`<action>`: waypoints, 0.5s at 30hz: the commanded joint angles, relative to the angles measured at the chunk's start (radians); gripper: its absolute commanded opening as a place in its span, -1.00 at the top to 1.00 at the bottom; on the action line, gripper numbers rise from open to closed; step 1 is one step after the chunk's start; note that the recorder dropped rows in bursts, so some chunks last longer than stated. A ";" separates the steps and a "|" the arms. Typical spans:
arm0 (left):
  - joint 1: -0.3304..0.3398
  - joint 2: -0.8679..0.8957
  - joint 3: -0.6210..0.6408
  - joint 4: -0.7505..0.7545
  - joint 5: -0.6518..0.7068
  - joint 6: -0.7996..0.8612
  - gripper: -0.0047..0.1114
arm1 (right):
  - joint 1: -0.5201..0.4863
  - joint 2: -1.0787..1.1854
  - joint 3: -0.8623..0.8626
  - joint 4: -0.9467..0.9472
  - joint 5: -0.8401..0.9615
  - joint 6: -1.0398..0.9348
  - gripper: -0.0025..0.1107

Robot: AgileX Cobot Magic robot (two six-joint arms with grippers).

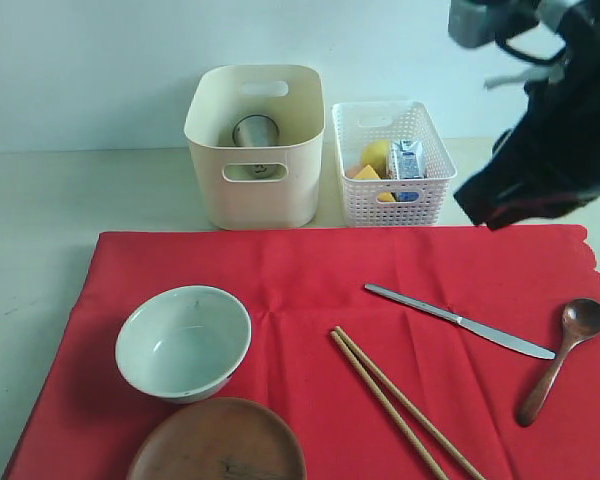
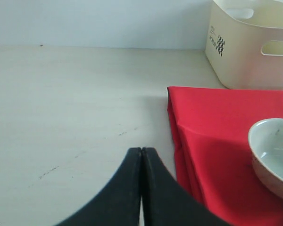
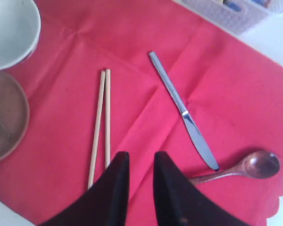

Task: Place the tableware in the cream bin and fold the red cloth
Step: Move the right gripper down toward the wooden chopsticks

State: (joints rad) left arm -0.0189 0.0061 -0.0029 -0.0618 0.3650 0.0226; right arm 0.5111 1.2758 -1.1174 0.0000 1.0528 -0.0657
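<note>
Nearest the exterior camera I see the brown wooden plate [image 1: 217,442], cut off by the frame's lower edge, lying on the red cloth [image 1: 310,270]. Just behind it the pale bowl [image 1: 184,340] stands upright and empty. The wooden chopsticks [image 1: 400,400] lie side by side at a slant in the middle of the cloth. Beyond them is the silver knife [image 1: 458,320], its tip just beside the handle of the wooden spoon [image 1: 565,352] near the scalloped edge.

The cloth is spread flat on the desk [image 2: 75,103]. The cream bin [image 1: 255,195] stands just past its far edge with the steel cup [image 1: 255,130] inside. The white perforated basket [image 1: 392,195] is beside it, holding a lemon [image 1: 375,153] and a blue carton [image 1: 407,160].

My left pincer [image 2: 141,155] hangs over bare desk beside the cloth's left edge, its jaws pressed together and empty. My right pincer [image 3: 141,156] hovers above the cloth near the chopsticks, its jaws a narrow gap apart with nothing between them.
</note>
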 commanded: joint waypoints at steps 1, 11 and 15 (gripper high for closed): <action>-0.005 -0.006 0.003 0.001 -0.013 -0.001 0.92 | 0.001 0.015 0.084 0.010 -0.054 -0.020 0.63; -0.005 -0.006 0.003 0.001 -0.013 -0.001 0.92 | 0.001 0.160 0.133 0.301 -0.140 -0.277 0.62; -0.005 -0.006 0.003 0.001 -0.013 -0.001 0.92 | 0.001 0.248 0.133 0.361 -0.146 -0.378 0.55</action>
State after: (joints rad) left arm -0.0189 0.0061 -0.0029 -0.0618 0.3650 0.0226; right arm 0.5111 1.4693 -0.9858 0.3223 0.9256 -0.3652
